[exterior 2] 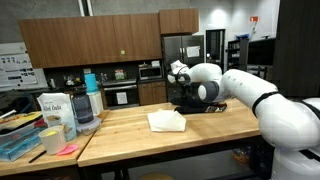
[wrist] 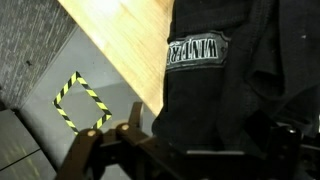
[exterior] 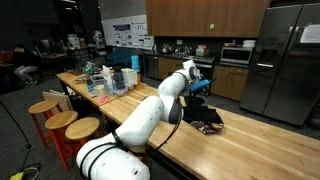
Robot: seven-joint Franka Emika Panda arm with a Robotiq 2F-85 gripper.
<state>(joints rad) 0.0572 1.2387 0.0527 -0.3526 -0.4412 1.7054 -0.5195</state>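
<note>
A: What's in frame, big to small?

B: Wooden desk (exterior 2: 150,135), then the black garment (wrist: 235,90) lying bunched at its far edge, then a white cloth (exterior 2: 166,121) nearby.

A: Your end effector?

B: My end effector (exterior 2: 190,103) hangs right over the black garment, fingers spread wide, gripping nothing.

A: Step?

B: Looks like the approach before a grasp. Next I'd need to drop straight down and pinch a fold.

Office kitchen: wood cabinets (exterior 2: 110,38), built-in ovens (exterior 2: 122,95), steel fridge (exterior: 282,60), butcher-block counter (exterior 2: 200,130).
</note>
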